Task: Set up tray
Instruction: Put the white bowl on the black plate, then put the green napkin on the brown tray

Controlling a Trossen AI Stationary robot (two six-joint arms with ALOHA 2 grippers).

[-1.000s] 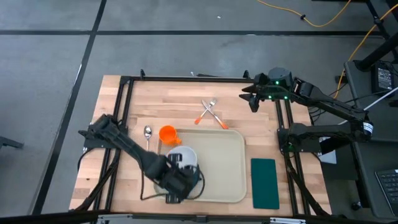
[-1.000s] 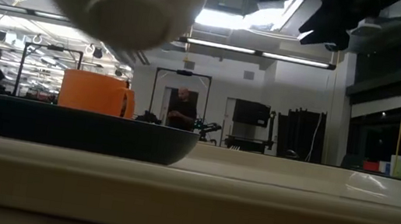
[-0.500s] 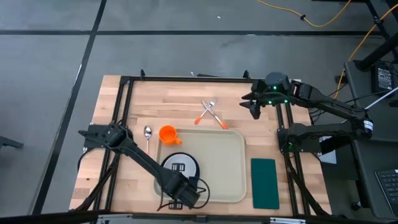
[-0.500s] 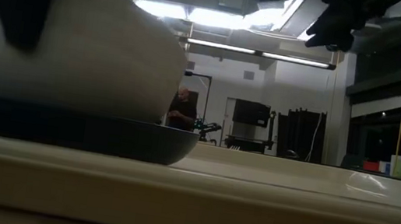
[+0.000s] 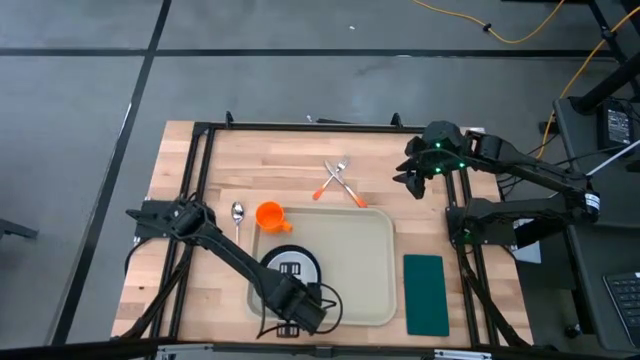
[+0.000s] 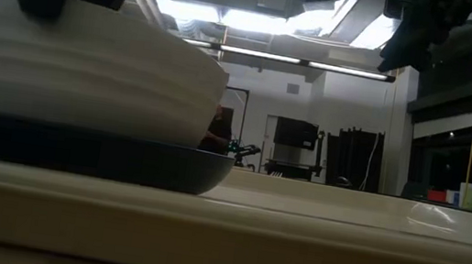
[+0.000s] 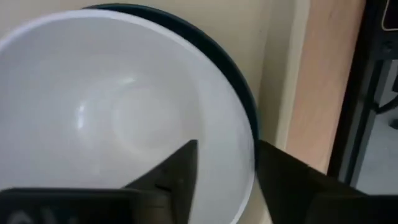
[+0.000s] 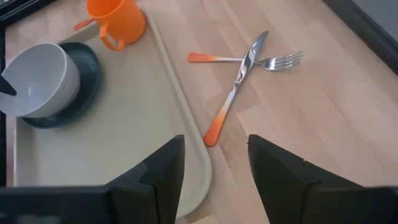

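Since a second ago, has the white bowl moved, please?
Yes. The white bowl has come down onto the dark plate on the tray; earlier it hung above it.

A bowl (image 8: 38,79) sits on a plate (image 8: 87,78) in the tray's (image 5: 365,265) left half.

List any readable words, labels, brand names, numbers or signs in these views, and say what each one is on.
No legible text in any view.
The monitor at the right edge of the high view shows lines too small to read.
The tray, white bowl, orange cup, fork, knife and green napkin carry no markings.
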